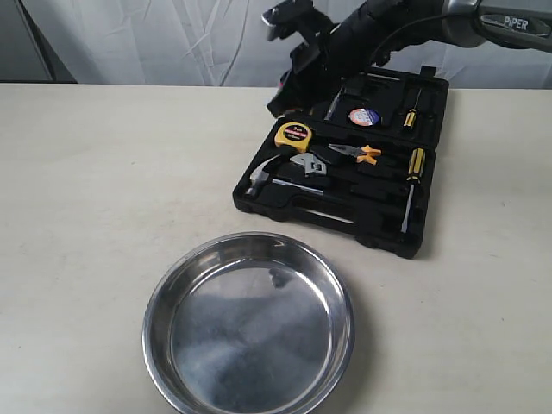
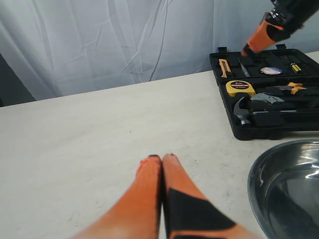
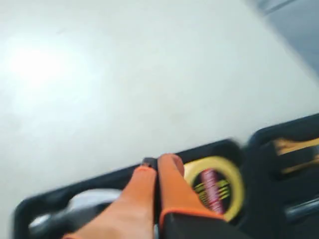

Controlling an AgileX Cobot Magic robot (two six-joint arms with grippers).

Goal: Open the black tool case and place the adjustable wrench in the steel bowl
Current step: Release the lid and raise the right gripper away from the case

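the left claw point(image 2: 160, 160) hangs over the tabletop point(image 1: 103, 190) with its fingers pressed together. the steel bowl point(image 1: 248, 326) sits at the front. just behind it, to the right, the black tool case point(image 1: 379, 233) lies open. the adjustable wrench point(image 1: 310, 166) rests in its slot there, between the hammer point(image 1: 261, 177) and the pliers point(image 1: 355, 153). the right claw point(image 3: 155, 163), fingers together, hovers over the case by the yellow tape measure point(image 1: 292, 134).

Orange hand point(image 2: 161, 158), closed tight, above a pale table point(image 2: 99, 129); beyond, the open black tool case point(image 2: 279, 132), the steel bowl point(image 2: 256, 172) beside it.
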